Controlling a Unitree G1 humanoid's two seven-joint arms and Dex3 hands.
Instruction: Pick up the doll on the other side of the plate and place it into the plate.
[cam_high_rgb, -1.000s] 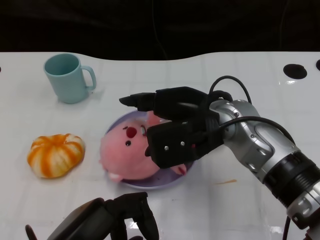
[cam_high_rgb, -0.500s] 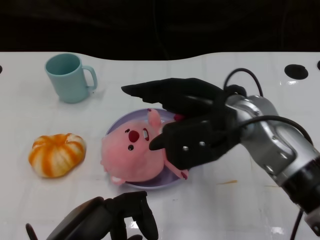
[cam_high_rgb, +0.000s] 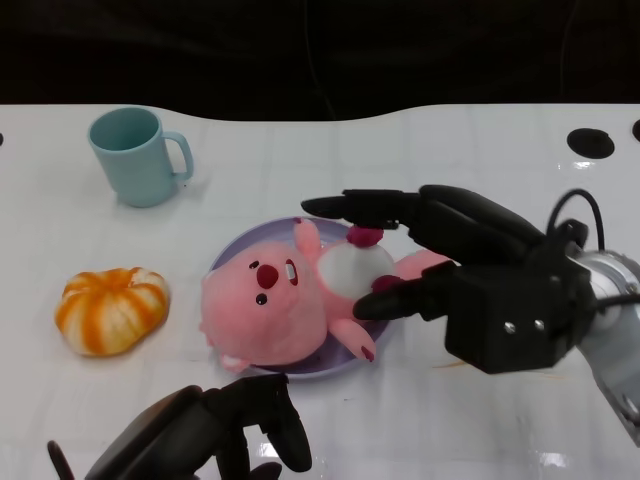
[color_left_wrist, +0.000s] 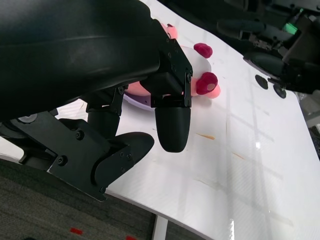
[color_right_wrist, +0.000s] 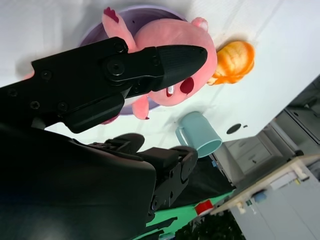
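Right hand hovers just beside the pink doll, its fingers spread wide and holding nothing; the upper fingers reach over the doll's feet, the lower one points toward its white belly, and whether any fingertip touches the plush cannot be told from the head view. That doll lies on its back in the purple plate, its head toward the robot's left and hanging over the rim, its legs toward the right hand; the plate's edge shows around it. In the right wrist view the doll and the plate appear past the black fingers. Left hand rests low at the near edge of the white table, fingers curled in with nothing in them, apart from the plate. An orange pumpkin toy sits to the left of the plate; a teal mug stands farther back, handle turned toward the right.
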